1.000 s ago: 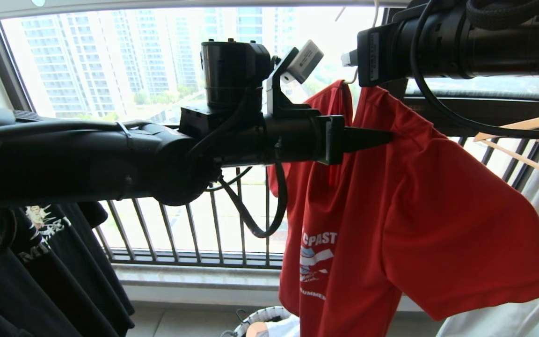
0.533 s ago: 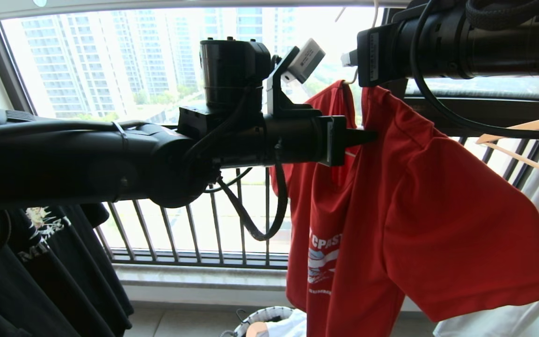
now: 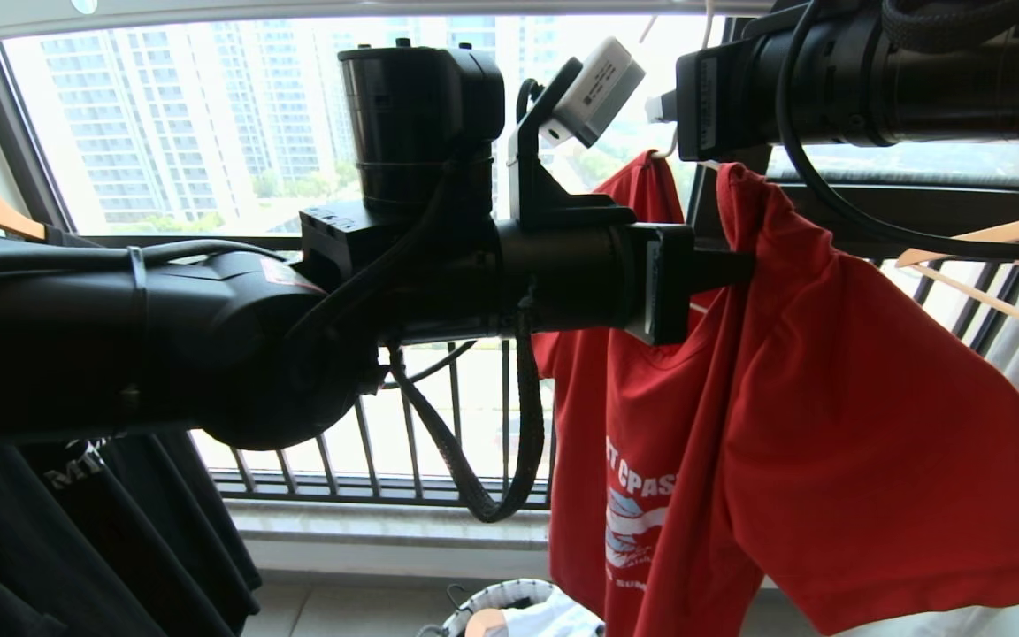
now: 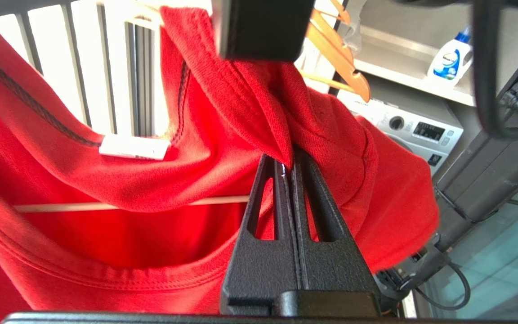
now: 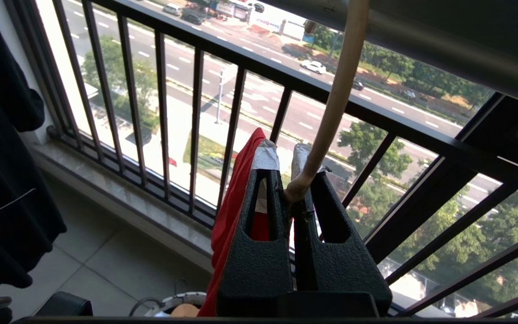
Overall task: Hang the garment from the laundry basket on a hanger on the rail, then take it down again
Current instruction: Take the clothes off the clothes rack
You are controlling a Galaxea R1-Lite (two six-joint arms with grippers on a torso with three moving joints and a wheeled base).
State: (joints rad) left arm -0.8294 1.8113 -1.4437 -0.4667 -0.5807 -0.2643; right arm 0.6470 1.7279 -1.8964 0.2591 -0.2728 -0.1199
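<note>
Tools first. Left tool (image 4: 288, 164) is pressed together on a fold of the garment (image 3: 828, 425), pinching red fabric by the shoulder, just beside the neck opening w/ its small white label. Right tool (image 5: 291, 191), up above the left one in head view, is clamped on the neck of the hanger (image 5: 331, 108), whose stem rises from the tips toward the rail (image 5: 421, 45) overhead; can't tell from here whether the hook sits on the rail or not. Below the left tool's tips, the hanger's cream bar crosses inside the shirt, so the garment is on it, though bunched: one shoulder gathered into the pinch, sleeve drooping to the right, print side hanging below. Laundry basket (image 3: 496, 597) sits well below both tools on the floor, some pale cloth in it. Black T-shirt (image 3: 120, 522) hangs under the left arm; wooden hanger (image 3: 987, 239) and a white garment off to the right.

Progress, my read: garment is out of the basket and on the hanger. Whether this pinch is shoulder-straightening or the start of pulling it off, can't say. Taking it down remains.
</note>
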